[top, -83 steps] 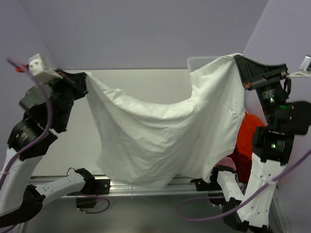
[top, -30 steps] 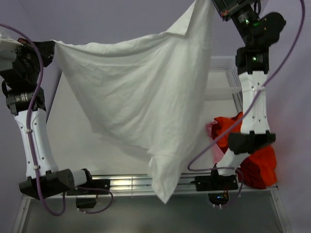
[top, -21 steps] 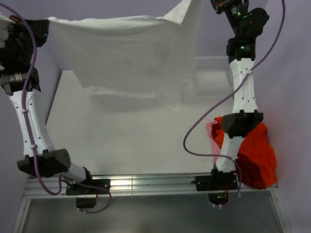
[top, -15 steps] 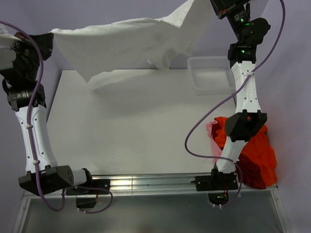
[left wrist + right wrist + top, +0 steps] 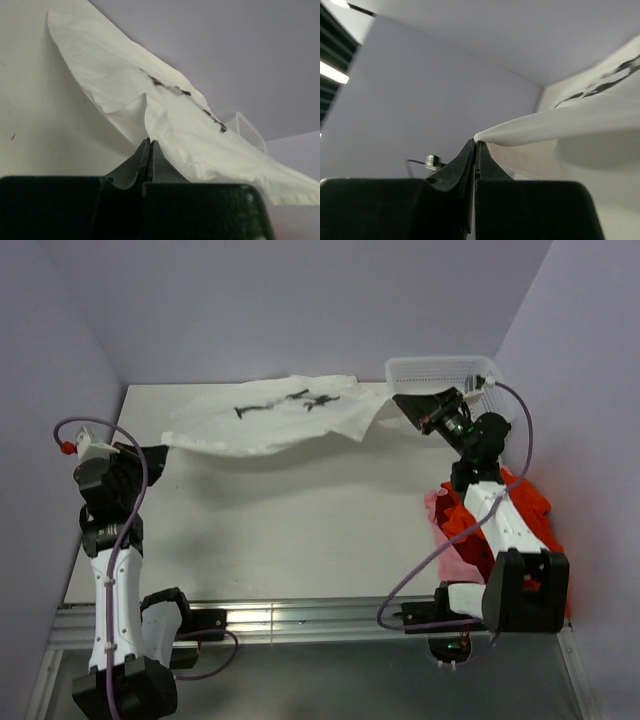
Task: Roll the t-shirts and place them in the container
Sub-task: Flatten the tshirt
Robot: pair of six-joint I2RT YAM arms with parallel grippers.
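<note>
A white t-shirt (image 5: 270,420) with a black print facing up is stretched out flat above the far part of the table (image 5: 300,540), casting a shadow below it. My left gripper (image 5: 158,452) is shut on its left edge. In the left wrist view the closed tips (image 5: 149,142) pinch a fold of the white cloth (image 5: 200,145). My right gripper (image 5: 402,403) is shut on the shirt's right corner. The right wrist view shows that corner (image 5: 570,120) pinched at the tips (image 5: 475,143). Orange-red t-shirts (image 5: 520,505) lie heaped at the table's right edge.
A white mesh basket (image 5: 440,370) stands at the far right corner, just behind my right gripper; its rim (image 5: 247,132) shows in the left wrist view. A pinkish cloth (image 5: 440,515) lies beside the orange-red heap. Purple walls close in the back and both sides.
Both arms have come down from high up. The white shirt, which hung between them, is now spread lower and flat over the far table with its print up.
</note>
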